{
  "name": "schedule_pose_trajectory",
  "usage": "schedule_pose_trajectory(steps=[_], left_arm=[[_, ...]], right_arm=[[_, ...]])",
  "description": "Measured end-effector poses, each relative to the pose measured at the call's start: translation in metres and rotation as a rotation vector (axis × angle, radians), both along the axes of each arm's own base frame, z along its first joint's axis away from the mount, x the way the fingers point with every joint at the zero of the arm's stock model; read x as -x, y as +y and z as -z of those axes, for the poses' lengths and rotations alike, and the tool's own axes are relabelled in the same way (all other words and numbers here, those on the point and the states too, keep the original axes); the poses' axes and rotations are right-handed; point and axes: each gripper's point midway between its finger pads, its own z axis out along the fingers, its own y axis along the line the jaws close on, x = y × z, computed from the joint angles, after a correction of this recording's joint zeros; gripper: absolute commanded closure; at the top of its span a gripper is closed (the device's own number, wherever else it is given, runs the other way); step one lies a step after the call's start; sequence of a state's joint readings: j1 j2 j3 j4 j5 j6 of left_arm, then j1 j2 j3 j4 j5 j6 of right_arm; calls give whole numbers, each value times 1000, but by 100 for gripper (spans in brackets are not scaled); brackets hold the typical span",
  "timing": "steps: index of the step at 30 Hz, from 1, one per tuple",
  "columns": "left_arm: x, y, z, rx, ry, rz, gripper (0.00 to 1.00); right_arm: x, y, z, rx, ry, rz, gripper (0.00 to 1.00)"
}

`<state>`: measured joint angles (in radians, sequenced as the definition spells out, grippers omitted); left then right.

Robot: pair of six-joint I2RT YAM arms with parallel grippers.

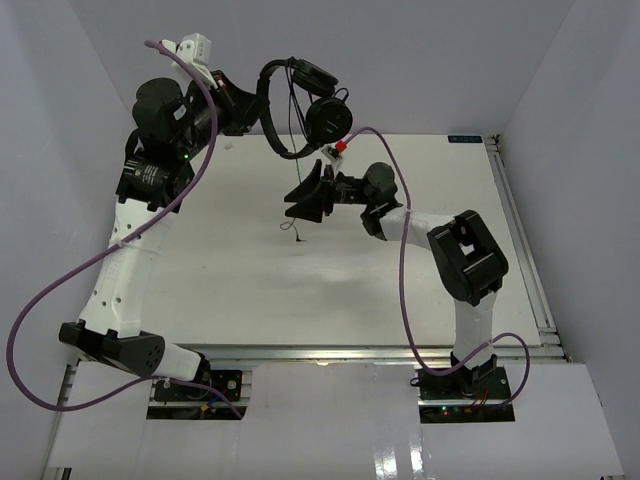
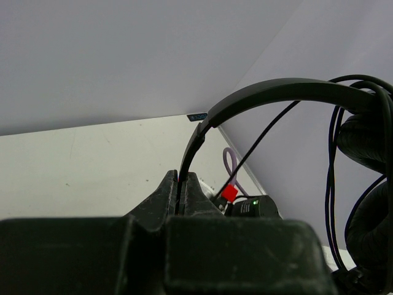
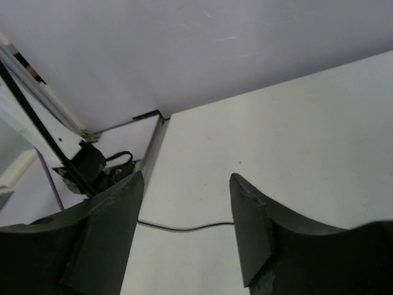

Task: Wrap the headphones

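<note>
Left gripper (image 2: 182,184), jaws closed flat on the thin headband of the headphones (image 2: 288,89), holds them aloft over the far part of the bench (image 1: 200,260), with the earcups hanging together and the cable (image 3: 184,227) trailing down toward the bench. Right gripper (image 1: 305,195) stands wide and empty just below. The set looks light, its band stiff but springy and its cable limp and slippery, so the cable is best pinched near its free end.

Left gripper (image 1: 248,112) raised high, jaws clamped tight; right gripper (image 1: 303,192) held lower, jaws apart, pointing left.
</note>
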<state>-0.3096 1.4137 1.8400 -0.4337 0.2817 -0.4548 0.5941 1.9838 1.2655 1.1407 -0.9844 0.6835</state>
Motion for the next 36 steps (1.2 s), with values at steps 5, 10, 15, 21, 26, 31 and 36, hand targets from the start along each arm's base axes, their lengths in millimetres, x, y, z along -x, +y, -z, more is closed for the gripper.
schedule_pose_trajectory(steps=[5,10,15,21,26,31,36], left_arm=[[3,1,-3,2,-8,0,100],[6,1,-5,4,-14,4,100],[7,1,-6,4,-16,7,100],[9,1,-8,5,-20,12,100],[13,2,-12,8,-31,12,100],[17,3,-16,11,-41,13,100],[17,3,-16,10,-41,14,100]], right_arm=[[21,4,5,39,-40,-13,28],[17,2,-16,37,-131,53,27],[-20,4,-10,128,-145,230,26],[-72,-13,12,291,-105,503,22],[-109,-42,14,354,-87,664,21],[-131,-69,18,385,-80,736,19],[-130,-79,19,381,-96,667,16]])
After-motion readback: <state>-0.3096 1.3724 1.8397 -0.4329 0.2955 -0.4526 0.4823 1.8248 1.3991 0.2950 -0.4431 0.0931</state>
